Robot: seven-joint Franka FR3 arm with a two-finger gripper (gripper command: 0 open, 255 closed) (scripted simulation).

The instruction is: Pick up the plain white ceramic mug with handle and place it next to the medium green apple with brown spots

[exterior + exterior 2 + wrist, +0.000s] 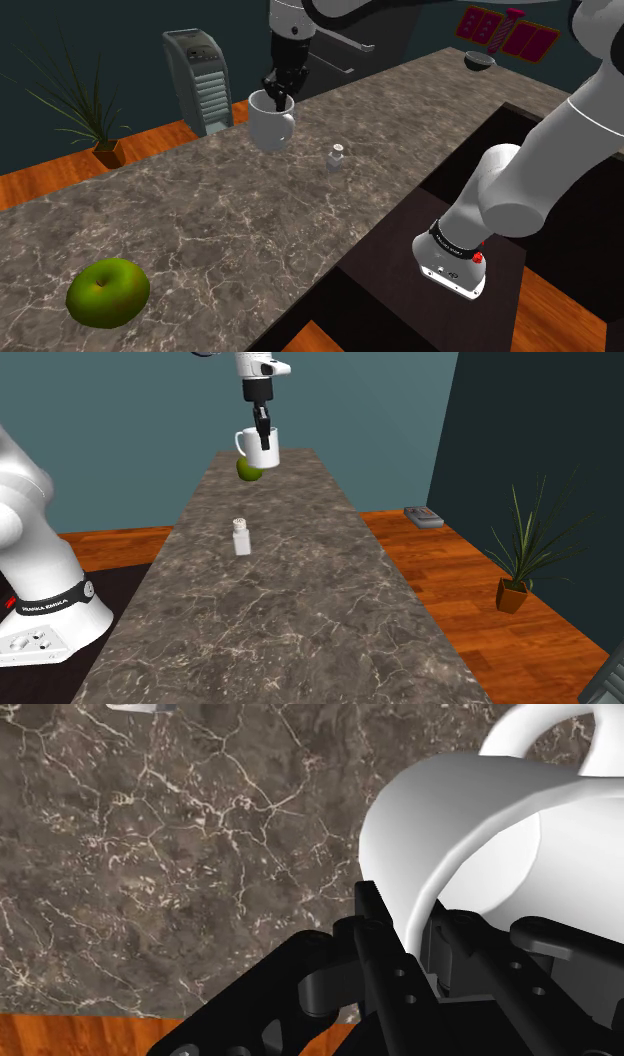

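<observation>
- Gripper (277, 95), black, two-finger: pinches the rim wall of the plain white handled mug (271, 122).
- Mug: raised above the dark veined marble countertop (250, 220).
- Round green apple (108, 292): on the countertop, well apart from the mug.

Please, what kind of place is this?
Probably a home kitchen: a long marble-look counter over a wooden floor, a potted plant, and tableware such as the white mug in the gripper and a small shaker.

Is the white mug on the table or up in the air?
In the air: the black gripper holds the white handled mug above the marbled countertop.
</observation>
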